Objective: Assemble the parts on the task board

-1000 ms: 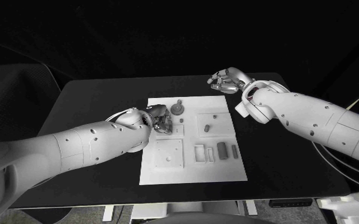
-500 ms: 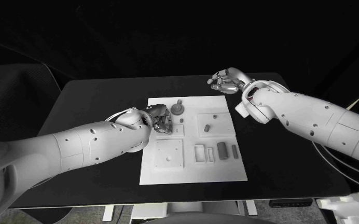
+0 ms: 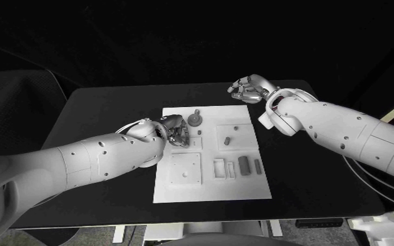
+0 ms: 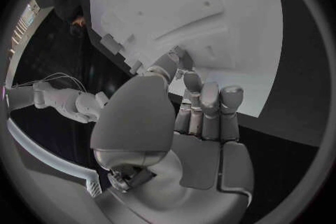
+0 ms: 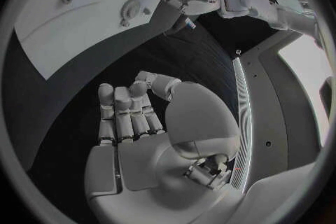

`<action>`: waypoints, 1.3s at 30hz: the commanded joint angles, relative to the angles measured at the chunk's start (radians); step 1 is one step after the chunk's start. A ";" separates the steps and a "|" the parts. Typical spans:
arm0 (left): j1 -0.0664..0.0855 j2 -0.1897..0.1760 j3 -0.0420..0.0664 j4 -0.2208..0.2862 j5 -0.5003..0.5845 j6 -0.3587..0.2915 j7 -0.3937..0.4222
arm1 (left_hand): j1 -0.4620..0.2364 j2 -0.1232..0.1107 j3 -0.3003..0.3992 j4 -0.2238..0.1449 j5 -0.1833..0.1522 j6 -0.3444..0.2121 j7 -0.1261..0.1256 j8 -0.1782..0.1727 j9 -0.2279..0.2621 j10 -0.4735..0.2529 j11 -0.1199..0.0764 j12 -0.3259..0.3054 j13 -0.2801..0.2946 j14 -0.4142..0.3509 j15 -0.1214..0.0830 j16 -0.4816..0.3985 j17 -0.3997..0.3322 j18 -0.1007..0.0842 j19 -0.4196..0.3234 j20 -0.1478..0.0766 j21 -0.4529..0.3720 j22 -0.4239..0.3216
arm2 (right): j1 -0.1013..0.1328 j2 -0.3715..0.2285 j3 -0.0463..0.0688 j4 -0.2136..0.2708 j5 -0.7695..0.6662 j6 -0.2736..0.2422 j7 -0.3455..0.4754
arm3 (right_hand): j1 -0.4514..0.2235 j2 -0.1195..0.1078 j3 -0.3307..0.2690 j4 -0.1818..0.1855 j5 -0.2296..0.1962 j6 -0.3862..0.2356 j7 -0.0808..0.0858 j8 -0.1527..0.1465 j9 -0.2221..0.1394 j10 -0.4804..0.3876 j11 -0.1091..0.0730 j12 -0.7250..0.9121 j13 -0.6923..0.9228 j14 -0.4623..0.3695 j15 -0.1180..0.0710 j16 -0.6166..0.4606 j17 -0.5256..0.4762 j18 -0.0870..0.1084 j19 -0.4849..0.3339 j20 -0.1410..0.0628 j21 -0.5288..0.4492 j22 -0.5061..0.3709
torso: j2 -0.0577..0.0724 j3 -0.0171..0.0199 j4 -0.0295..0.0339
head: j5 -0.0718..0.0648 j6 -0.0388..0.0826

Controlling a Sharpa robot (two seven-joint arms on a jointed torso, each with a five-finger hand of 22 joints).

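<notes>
The white task board [image 3: 212, 186] lies in the middle of the black table. My left hand [image 3: 174, 132] hovers over the board's left side, near its far end, and seems to pinch a small dark peg [image 5: 190, 23] at its fingertips. The thumb [image 4: 167, 70] lies against the fingers there. A round part [image 3: 195, 119] and a short part [image 3: 226, 140] lie just right of this hand. Two dark bars [image 3: 243, 165] sit further toward me. My right hand [image 3: 249, 89] hangs over the bare table beyond the board's far right corner, fingers curled in on nothing.
On the board's near left is a raised square block [image 3: 185, 169], with a white frame [image 3: 219, 168] beside it. Bare black table [image 3: 107, 109] surrounds the board on all sides. A dark chair back [image 3: 24, 101] stands past the table's left edge.
</notes>
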 commanded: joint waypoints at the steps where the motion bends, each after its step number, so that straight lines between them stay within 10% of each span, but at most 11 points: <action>1: 0.000 0.000 0.001 0.000 0.026 0.003 0.014 | -0.001 0.003 0.002 -0.005 0.004 0.011 0.011 0.012 0.005 0.004 -0.002 -0.002 -0.002 0.001 -0.001 0.007 -0.002 0.050 0.007 0.001 0.009 -0.002 | 0.000 0.000 0.001 0.000 -0.003 0.013 0.004 | -0.008 -0.002 0.006 0.001 -0.001 0.003 0.007 0.002 0.001 0.005 -0.001 0.006 -0.001 0.009 0.001 0.007 -0.001 0.005 0.006 0.001 0.058 -0.001 | 0.000 0.0001 -0.0001 | 0.000 0.000; 16: 0.000 -0.001 0.005 -0.008 0.086 0.023 0.025 | -0.008 0.011 0.007 -0.002 0.004 0.056 0.022 0.039 0.017 0.002 -0.003 -0.001 -0.003 0.001 -0.001 0.010 -0.007 0.050 0.008 0.000 0.008 -0.004 | 0.000 0.001 0.001 -0.001 -0.003 0.015 0.003 | -0.008 -0.002 0.007 0.001 -0.001 0.004 0.007 0.002 0.001 0.005 -0.001 0.006 -0.002 0.009 0.001 0.007 -0.001 0.005 0.006 0.001 0.059 -0.001 | 0.000 0.0003 -0.0002 | 0.000 0.000; 39: 0.000 -0.002 0.005 -0.016 0.089 0.031 0.041 | -0.014 -0.003 0.009 -0.011 0.003 -0.018 0.006 0.012 0.005 -0.005 0.001 -0.002 -0.006 -0.006 0.001 0.013 -0.017 0.049 0.006 0.001 0.004 -0.009 | 0.000 0.003 0.001 -0.004 -0.003 0.018 0.003 | -0.010 -0.002 0.008 0.001 -0.001 0.006 0.007 0.003 0.002 0.005 -0.001 0.006 -0.002 0.009 0.001 0.007 -0.001 0.005 0.006 0.001 0.059 -0.002 | 0.000 0.0006 0.0001 | -0.001 0.000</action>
